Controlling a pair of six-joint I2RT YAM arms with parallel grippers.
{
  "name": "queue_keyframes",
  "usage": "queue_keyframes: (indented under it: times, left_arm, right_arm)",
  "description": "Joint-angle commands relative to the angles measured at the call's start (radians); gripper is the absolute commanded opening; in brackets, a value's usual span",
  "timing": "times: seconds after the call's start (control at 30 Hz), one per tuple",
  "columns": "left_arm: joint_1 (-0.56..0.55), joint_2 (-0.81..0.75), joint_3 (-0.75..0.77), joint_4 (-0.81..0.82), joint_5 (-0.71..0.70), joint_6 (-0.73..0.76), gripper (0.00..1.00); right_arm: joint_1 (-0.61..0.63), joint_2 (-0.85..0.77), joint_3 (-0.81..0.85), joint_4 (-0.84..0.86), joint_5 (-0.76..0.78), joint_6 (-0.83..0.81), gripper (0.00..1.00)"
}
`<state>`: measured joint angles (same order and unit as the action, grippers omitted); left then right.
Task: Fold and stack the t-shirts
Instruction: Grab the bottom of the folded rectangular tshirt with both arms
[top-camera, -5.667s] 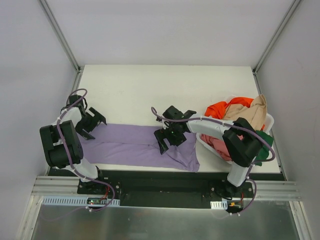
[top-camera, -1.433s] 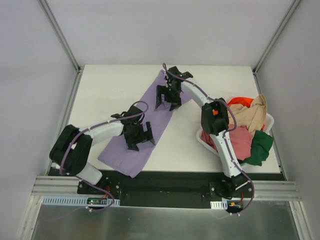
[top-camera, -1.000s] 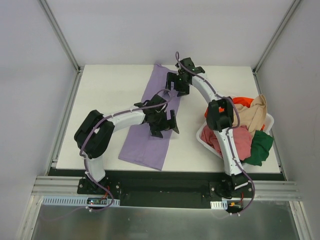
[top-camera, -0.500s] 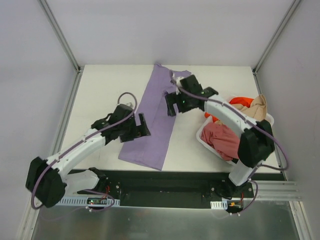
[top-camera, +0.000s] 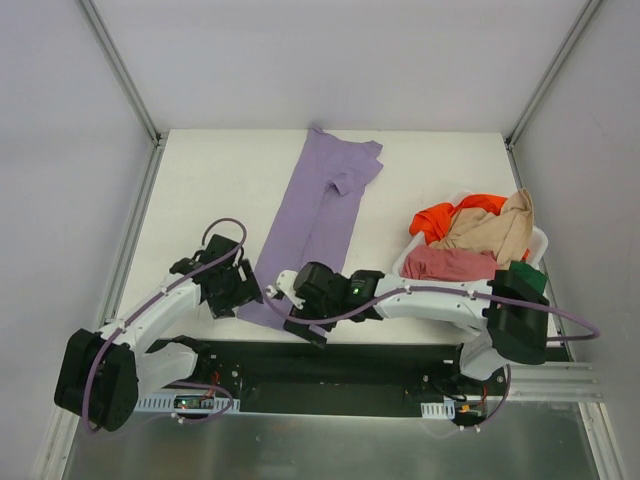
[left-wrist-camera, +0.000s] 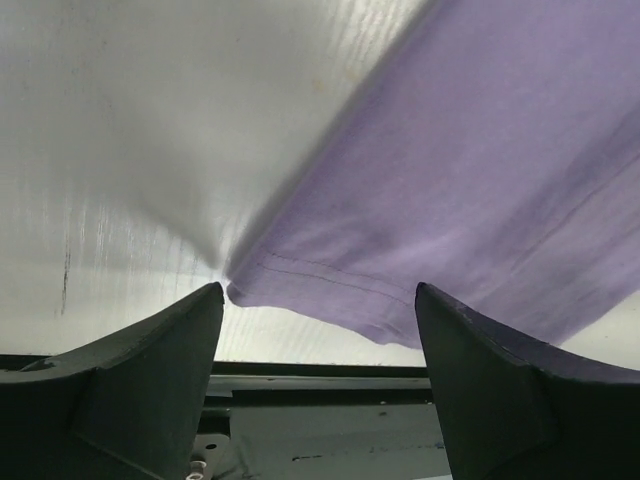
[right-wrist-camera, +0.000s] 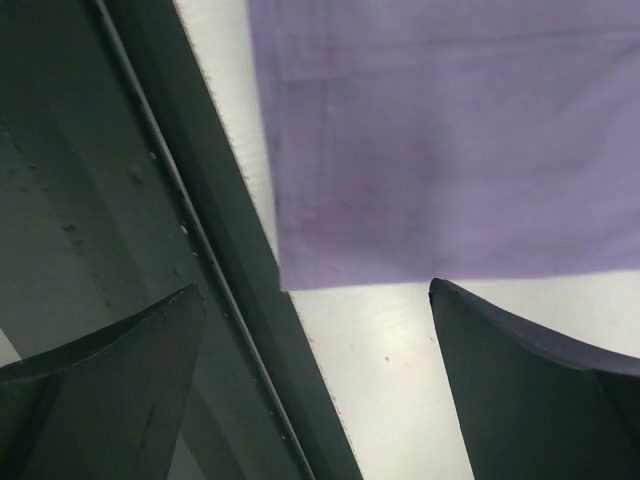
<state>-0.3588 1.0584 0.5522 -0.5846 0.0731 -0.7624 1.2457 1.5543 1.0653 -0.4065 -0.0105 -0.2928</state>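
The lavender t-shirt lies flat as a long narrow strip, running from the table's far edge down to its near edge. My left gripper is low at the strip's near left corner. In the left wrist view its jaws stand open on either side of the stitched hem, with nothing pinched. My right gripper is at the near right corner, also open. The right wrist view shows that corner just ahead of the jaws, at the table's edge. Orange-red, beige, dusty pink and dark green t-shirts fill the basket.
The white plastic basket sits at the right side of the table. The dark metal frame rail runs directly below the near table edge, close under both grippers. Grey walls enclose the table on three sides.
Both arms have drawn back from the far and middle parts of the lavender shirt to its near hem. The shirt, earlier swung from crosswise to lengthwise, now lies still.
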Motion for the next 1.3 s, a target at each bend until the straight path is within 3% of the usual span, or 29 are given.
queue_keyframes:
  times: [0.0, 0.2, 0.4, 0.6, 0.67, 0.8, 0.97, 1.27]
  left_arm:
    - [0.006, 0.023, -0.029, -0.020, -0.042, -0.009, 0.70]
    - [0.006, 0.074, -0.029, -0.008, -0.065, -0.035, 0.49]
    - [0.006, 0.127, -0.041, 0.020, -0.095, -0.048, 0.40]
    - [0.006, 0.195, -0.044, 0.064, -0.075, -0.057, 0.26]
    - [0.006, 0.201, -0.044, 0.071, -0.075, -0.058, 0.21]
    - [0.006, 0.187, -0.034, 0.071, -0.075, -0.054, 0.00]
    - [0.006, 0.109, -0.043, 0.062, -0.065, -0.071, 0.00]
    - [0.006, -0.151, -0.058, -0.141, -0.195, -0.153, 0.00]
  right_arm:
    - [0.063, 0.070, 0.068, 0.038, -0.005, -0.002, 0.95]
    - [0.074, 0.147, 0.082, 0.029, 0.063, -0.017, 0.87]
    - [0.074, 0.205, 0.067, 0.061, 0.044, -0.011, 0.71]
    - [0.074, 0.257, 0.061, 0.055, 0.098, -0.002, 0.63]
    - [0.074, 0.271, 0.064, 0.051, 0.118, 0.003, 0.56]
    - [0.074, 0.274, 0.064, 0.049, 0.142, 0.009, 0.36]
    - [0.075, 0.253, 0.045, 0.067, 0.119, 0.024, 0.11]
    - [0.098, 0.152, 0.012, 0.112, -0.188, 0.050, 0.00]
